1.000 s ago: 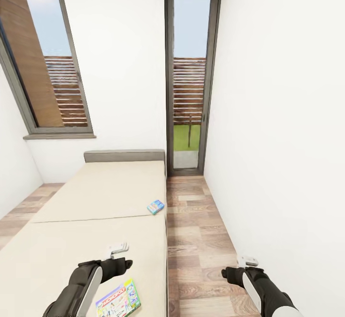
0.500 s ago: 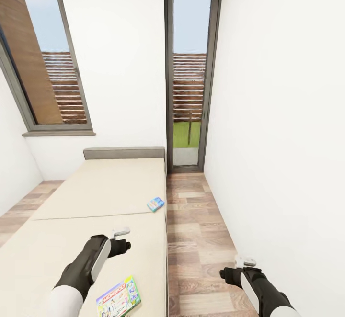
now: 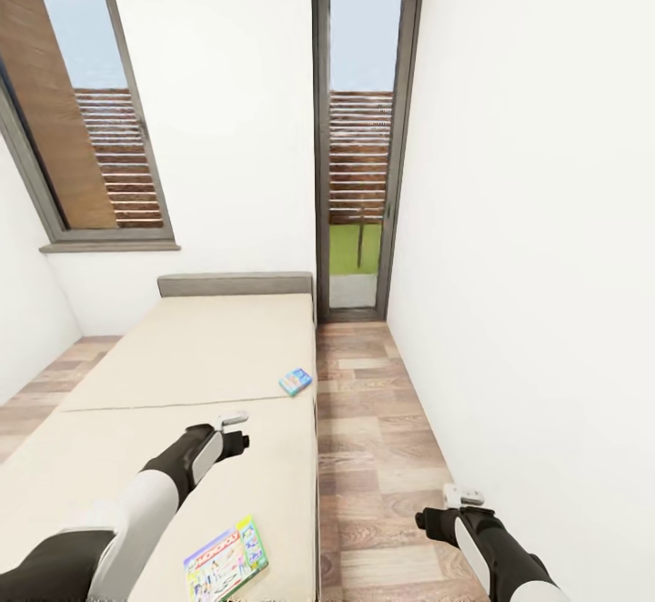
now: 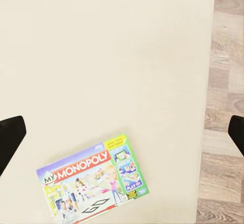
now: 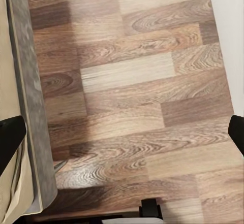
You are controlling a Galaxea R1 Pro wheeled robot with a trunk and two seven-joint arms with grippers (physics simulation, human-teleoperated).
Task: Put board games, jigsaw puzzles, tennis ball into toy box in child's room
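Observation:
Two board games lie on the bed (image 3: 182, 356). A yellow-green-pink Monopoly box (image 3: 226, 561) sits near the mattress's near right edge. A small blue box (image 3: 295, 381) rests farther away by the same edge. My left gripper (image 3: 234, 420) hovers over the mattress between the two boxes, open and empty. In the left wrist view the Monopoly box (image 4: 94, 181) lies flat on the cream mattress (image 4: 101, 56), with my fingertips (image 4: 10, 137) spread wide. My right gripper (image 3: 462, 496) hangs open over the wood floor (image 5: 132, 82) beside the bed.
A wood-plank aisle (image 3: 373, 420) runs between the bed and the white right wall (image 3: 528, 265). The aisle leads to a tall dark-framed glass door (image 3: 359, 147). A dark-framed window (image 3: 82, 129) is at the left. The grey bed frame (image 5: 30, 107) borders the floor under my right gripper.
My left arm has reached forward over the mattress, away from the Monopoly box and toward the blue box. The head view has shifted slightly. The right arm has hardly moved.

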